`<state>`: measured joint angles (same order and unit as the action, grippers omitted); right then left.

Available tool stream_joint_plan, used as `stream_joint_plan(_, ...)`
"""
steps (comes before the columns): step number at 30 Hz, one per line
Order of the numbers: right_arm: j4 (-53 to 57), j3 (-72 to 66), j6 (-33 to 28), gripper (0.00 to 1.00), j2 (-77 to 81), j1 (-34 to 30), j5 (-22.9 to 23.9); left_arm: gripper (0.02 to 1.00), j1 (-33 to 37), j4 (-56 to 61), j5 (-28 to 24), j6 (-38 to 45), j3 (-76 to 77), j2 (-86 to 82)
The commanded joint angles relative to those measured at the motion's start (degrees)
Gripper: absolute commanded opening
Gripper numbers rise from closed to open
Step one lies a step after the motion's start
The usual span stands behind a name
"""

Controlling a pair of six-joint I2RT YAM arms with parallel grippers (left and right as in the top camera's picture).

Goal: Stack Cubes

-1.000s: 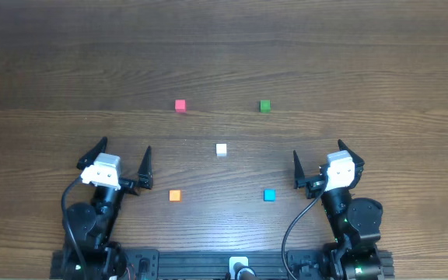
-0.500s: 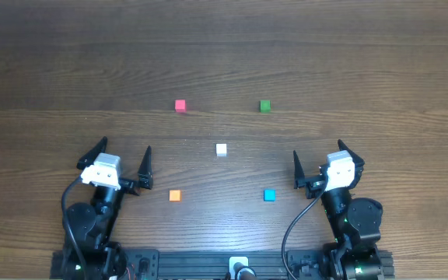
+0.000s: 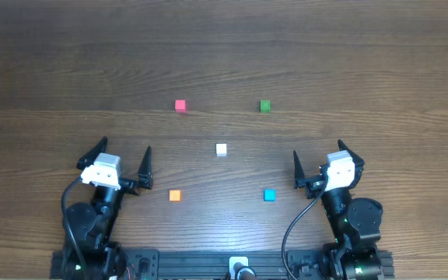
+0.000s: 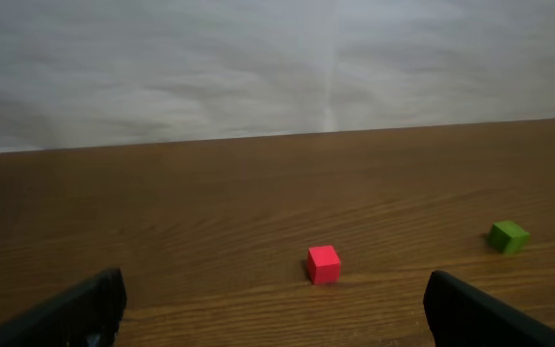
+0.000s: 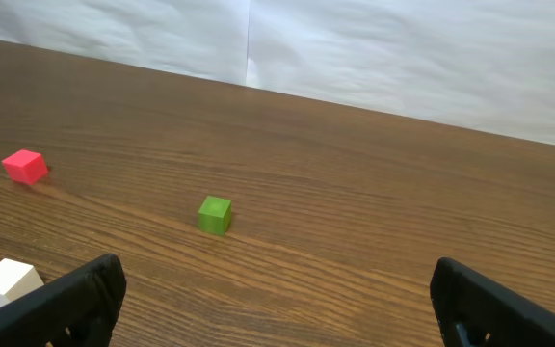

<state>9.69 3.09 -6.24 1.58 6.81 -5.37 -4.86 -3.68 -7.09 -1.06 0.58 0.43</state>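
Note:
Several small cubes lie apart on the wooden table: a pink-red cube (image 3: 180, 105) (image 4: 324, 263) (image 5: 24, 166) and a green cube (image 3: 265, 106) (image 4: 509, 236) (image 5: 215, 214) farthest out, a white cube (image 3: 222, 149) (image 5: 8, 281) in the middle, an orange cube (image 3: 175, 195) and a blue cube (image 3: 269, 195) nearest the arm bases. My left gripper (image 3: 124, 160) stands open at the near left, just left of the orange cube, holding nothing. At the near right my right gripper (image 3: 318, 161) is open too, right of the blue cube.
The wooden table (image 3: 224, 54) stretches far beyond the cubes. A white wall (image 4: 277, 58) rises behind its far edge. The arm bases and a black rail (image 3: 224, 264) run along the near edge.

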Motion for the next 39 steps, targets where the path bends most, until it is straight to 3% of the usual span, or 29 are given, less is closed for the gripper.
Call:
stream_joint_plan(1, 0.9, 0.11, -0.04, 0.989, 0.2, 0.26, 0.9, 1.0, -0.22, -0.11, -0.57, 1.05, -0.24, -0.04)
stream_joint_plan(17, 0.9, 0.11, -0.04, 0.989, 0.2, 0.26, 0.9, 1.0, -0.26, -0.09, -0.85, 0.35, -0.24, -0.07)
stream_joint_plan(27, 0.9, 0.11, -0.04, 0.989, 0.2, 0.26, 0.9, 1.0, -2.4, 1.66, -1.22, -8.87, 3.74, 3.26)
stream_joint_plan(33, 0.9, 0.11, -0.04, 0.989, 0.2, 0.26, 0.9, 0.998, -8.83, 0.5, -1.2, -8.9, 20.55, 28.04)
stream_joint_plan(39, 0.9, 0.11, -0.04, 0.989, 0.2, 0.26, 0.9, 1.0, -9.51, -12.02, -1.2, -14.88, 41.68, 52.41)
